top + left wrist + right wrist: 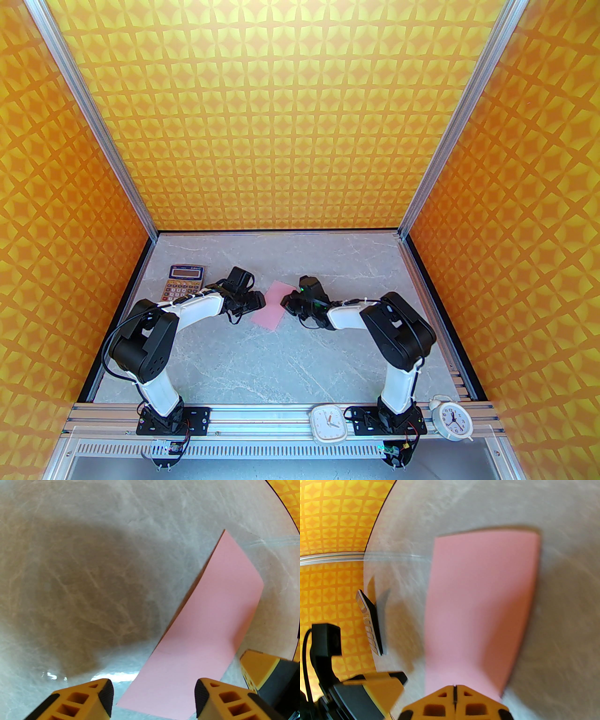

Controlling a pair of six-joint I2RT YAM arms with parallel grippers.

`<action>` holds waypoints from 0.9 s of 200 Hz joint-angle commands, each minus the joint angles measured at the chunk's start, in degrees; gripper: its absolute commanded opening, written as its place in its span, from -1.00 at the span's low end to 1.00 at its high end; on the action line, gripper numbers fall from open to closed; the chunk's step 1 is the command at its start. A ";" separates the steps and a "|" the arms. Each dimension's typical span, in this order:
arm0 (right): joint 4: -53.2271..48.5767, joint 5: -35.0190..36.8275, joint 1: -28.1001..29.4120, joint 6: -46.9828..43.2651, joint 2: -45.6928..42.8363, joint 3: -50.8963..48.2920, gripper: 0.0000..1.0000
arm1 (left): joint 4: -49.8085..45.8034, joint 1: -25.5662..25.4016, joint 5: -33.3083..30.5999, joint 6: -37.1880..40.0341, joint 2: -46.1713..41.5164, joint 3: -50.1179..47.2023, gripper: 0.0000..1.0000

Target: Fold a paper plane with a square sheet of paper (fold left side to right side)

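Orange patterned walls enclose a grey marbled table (pixel 262 365). From above, the square sheet of paper (pixel 271 305) lies mid-table as a pink oblong, between the left gripper (pixel 257 300) and the right gripper (pixel 285 300), each at one of its edges. A calculator (pixel 185 281) sits far left. A square white clock (pixel 329 424) and a round white clock (pixel 451 420) stand on the near rail.

From the left wrist, the left gripper's fingers (pixel 105 695) stand apart over one end of the sheet, holding nothing.

From the right wrist, the right gripper is pinched closed above the sheet.
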 commanded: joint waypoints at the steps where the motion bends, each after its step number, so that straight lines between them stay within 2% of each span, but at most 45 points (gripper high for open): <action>1: -4.84 -0.43 0.04 -2.63 1.96 1.28 -1.00 | 0.24 -0.01 1.33 -1.75 0.21 -0.80 0.22; 31: -9.15 -0.38 0.03 -5.98 3.09 2.37 -1.00 | -2.13 -0.17 0.71 -2.83 0.43 -1.54 0.23; 111: -9.72 -0.72 0.03 -7.66 3.93 1.76 -1.00 | -1.98 -5.22 2.15 -2.97 2.70 -0.55 0.17; 144: -9.17 -0.74 0.03 -7.52 3.50 0.78 -1.00 | 3.62 -5.96 6.52 -4.20 0.90 -3.21 0.15; 180: -8.45 -0.82 0.03 -7.23 3.51 -0.04 -1.00 | 6.40 -5.80 6.67 -4.04 -0.75 -4.64 0.15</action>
